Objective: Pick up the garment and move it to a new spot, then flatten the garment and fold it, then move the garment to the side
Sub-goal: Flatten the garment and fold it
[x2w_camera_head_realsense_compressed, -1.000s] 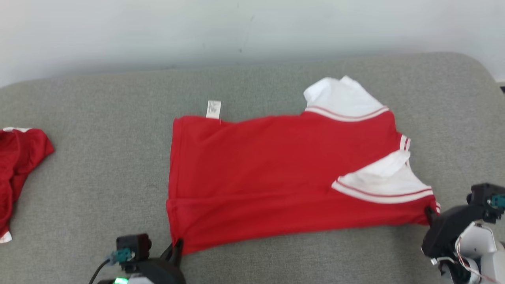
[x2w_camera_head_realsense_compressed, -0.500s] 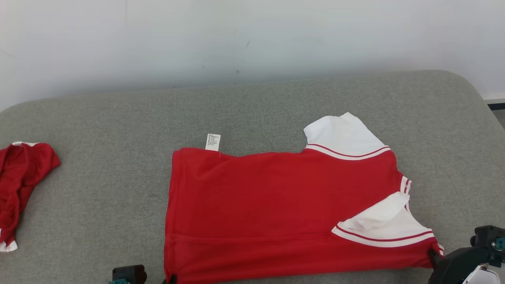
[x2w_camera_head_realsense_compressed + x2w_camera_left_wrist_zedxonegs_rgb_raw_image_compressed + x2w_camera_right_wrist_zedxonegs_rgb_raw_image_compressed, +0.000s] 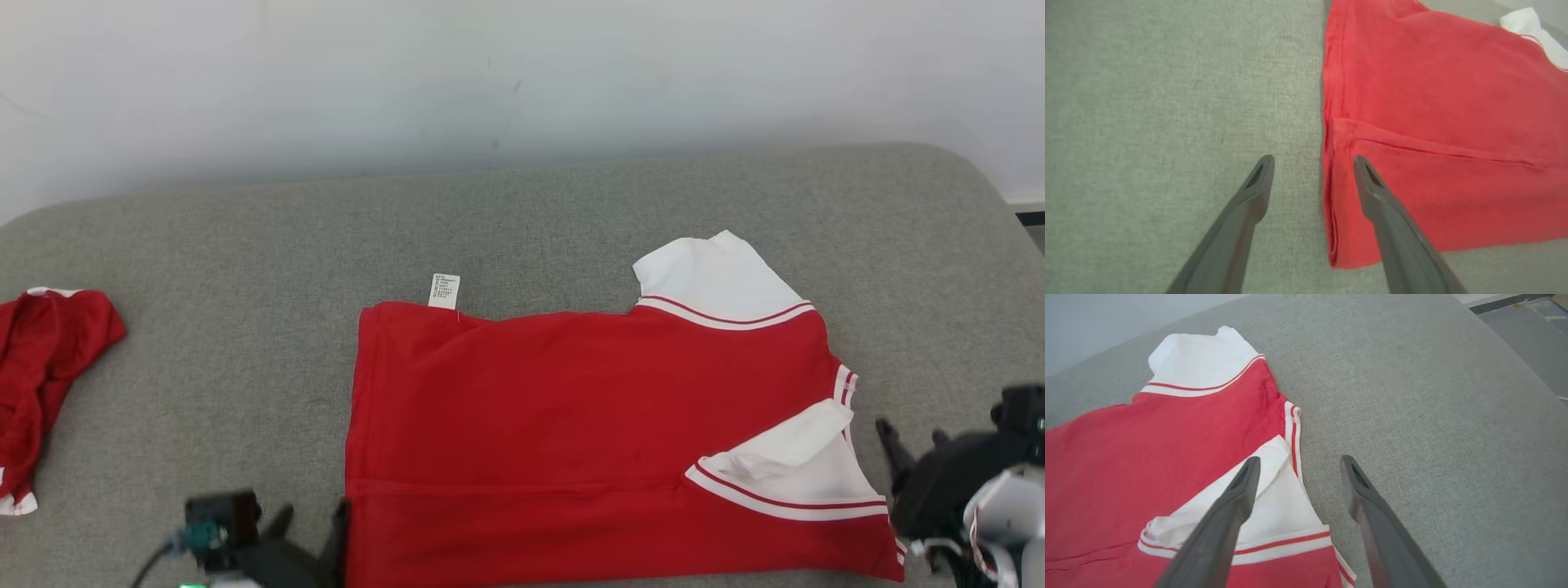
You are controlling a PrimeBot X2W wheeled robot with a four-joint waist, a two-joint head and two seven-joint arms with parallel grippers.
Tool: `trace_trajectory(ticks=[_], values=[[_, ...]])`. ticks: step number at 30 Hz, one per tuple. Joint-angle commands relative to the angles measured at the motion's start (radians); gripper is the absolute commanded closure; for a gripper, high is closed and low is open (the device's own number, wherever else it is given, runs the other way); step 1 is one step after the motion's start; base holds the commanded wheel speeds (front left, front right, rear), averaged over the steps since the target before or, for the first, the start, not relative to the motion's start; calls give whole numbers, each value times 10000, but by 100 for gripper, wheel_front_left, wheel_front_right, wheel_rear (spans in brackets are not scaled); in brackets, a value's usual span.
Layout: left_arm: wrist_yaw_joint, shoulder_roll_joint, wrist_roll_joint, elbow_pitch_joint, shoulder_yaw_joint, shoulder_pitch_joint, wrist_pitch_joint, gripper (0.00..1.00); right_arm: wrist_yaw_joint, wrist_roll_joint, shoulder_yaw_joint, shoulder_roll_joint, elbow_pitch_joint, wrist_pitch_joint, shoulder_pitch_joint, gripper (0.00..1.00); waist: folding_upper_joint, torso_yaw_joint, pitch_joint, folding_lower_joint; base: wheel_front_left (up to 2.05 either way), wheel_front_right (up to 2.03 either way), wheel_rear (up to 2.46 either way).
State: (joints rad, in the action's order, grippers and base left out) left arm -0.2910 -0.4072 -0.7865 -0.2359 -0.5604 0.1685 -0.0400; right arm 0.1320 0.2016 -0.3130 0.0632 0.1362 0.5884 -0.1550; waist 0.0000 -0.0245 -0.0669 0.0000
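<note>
Grey fabric table (image 3: 245,245), red shirt (image 3: 571,425) lying flat right of the middle (near edge folded over). Left hand (image 3: 312,523) is spread wide at its near left corner. Right hand (image 3: 910,441) is spread wide beside the white sleeve (image 3: 804,474), and neither is holding anything.

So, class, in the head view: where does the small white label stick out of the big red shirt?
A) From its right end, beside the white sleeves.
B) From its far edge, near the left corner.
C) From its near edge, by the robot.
B: the label pokes out past the far edge of the shirt, close to its left corner, onto the grey cushion.
</note>
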Motion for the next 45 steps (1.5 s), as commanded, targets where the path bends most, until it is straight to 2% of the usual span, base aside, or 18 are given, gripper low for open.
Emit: trace_trajectory(ticks=[1,7,14,18,23,35,36,38,39,41,45], values=[[24,-75,65,95,75,351,-63,0,-26,-21,42,124,-22,99,-297,0,0,25,-120,0,0,0,0],[566,-46,-254,-302,190,2155,-980,0,-25,-9,562,815,704,913,-2226,0,0,185,-664,0,0,0,0],[958,537,-563,-1555,222,4523,-2020,0,-25,94,1253,1248,2273,1187,-4770,0,0,247,-1707,0,0,0,0],[896,767,-484,-2287,142,5777,-2662,0,-25,-150,1697,1454,3211,1053,-5973,0,0,236,-2257,0,0,0,0],[1065,910,-322,-2987,-79,6853,-3171,0,-25,-398,2114,1586,4154,741,-7123,0,0,180,-2771,0,0,0,0],[1369,991,-128,-4197,-336,7946,-3368,0,-25,-452,2601,1609,5864,-227,-8436,0,0,-5,-3509,0,0,0,0],[1428,985,-84,-4272,-424,7970,-3452,13,-25,-428,2636,1635,5968,-295,-8516,0,0,-15,-3537,0,0,0,0],[1523,1022,-131,-4424,-523,7963,-3673,46,-25,-368,2675,1676,6177,-392,-8609,0,0,-30,-3579,0,0,0,0],[1572,1048,-168,-4485,-560,7980,-3771,50,-25,-349,2690,1695,6283,-445,-8653,0,0,-37,-3595,0,0,0,0],[1626,1089,-171,-4534,-648,8022,-3875,50,-25,-308,2732,1757,6460,-539,-8728,0,0,-41,-3611,0,0,0,0],[1657,1152,-169,-4546,-710,8018,-3922,41,-25,-246,2752,1805,6699,-652,-8871,0,0,-48,-3614,0,0,0,0]])
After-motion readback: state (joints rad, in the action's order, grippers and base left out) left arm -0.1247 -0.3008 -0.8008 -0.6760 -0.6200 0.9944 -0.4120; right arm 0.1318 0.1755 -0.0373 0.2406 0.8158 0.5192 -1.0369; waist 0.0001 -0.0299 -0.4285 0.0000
